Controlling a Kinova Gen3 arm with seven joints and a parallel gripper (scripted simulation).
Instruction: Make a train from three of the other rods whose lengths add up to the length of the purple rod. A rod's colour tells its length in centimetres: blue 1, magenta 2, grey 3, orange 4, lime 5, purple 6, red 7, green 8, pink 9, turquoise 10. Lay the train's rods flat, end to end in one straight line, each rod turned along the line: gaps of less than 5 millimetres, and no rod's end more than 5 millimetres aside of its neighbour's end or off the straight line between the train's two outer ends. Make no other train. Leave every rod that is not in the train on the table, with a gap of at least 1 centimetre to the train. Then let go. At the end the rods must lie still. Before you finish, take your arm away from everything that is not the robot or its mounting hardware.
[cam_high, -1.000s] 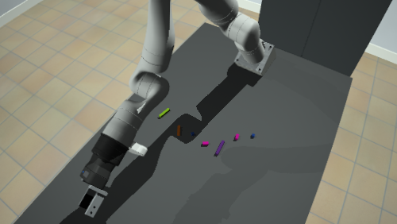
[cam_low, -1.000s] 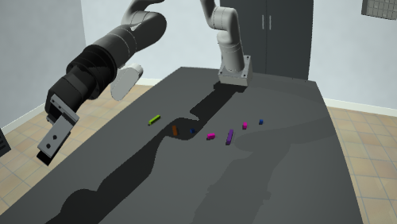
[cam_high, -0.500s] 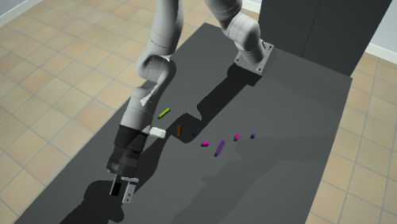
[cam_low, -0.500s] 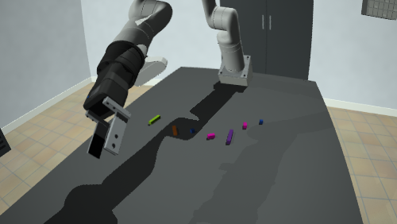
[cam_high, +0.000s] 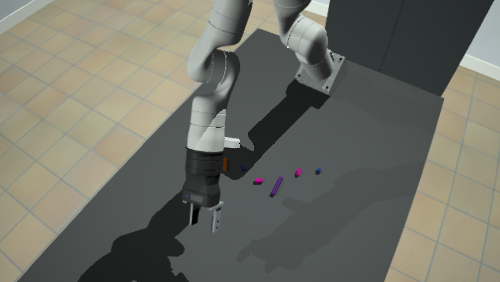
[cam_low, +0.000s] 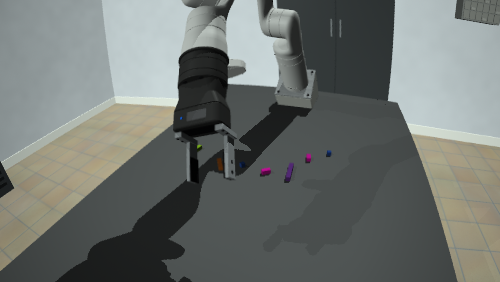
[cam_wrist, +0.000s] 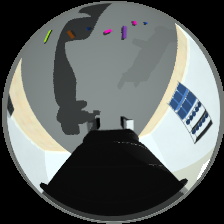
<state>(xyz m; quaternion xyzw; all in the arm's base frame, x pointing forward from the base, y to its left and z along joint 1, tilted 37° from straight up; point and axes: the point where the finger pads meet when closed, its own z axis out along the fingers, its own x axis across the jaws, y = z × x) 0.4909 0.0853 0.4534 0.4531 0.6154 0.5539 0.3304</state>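
Purple rod (cam_high: 276, 186) lies flat near mid-table on the dark table top (cam_high: 380, 150), tilted relative to the table edges. One magenta rod (cam_high: 258, 180) lies just beside it on the arm's side, not touching; second magenta rod (cam_high: 298, 172) on the other side, with a blue rod (cam_high: 318, 171) beyond that. Another blue rod (cam_high: 242, 168) and the orange rod (cam_low: 219, 164) sit close to the gripper; the lime rod (cam_wrist: 47, 35) lies farthest out, largely hidden in the exterior view. No rods joined end to end. Gripper (cam_low: 210, 152) points downward above the table, fingers fully spread, holding nothing, apart from all rods.
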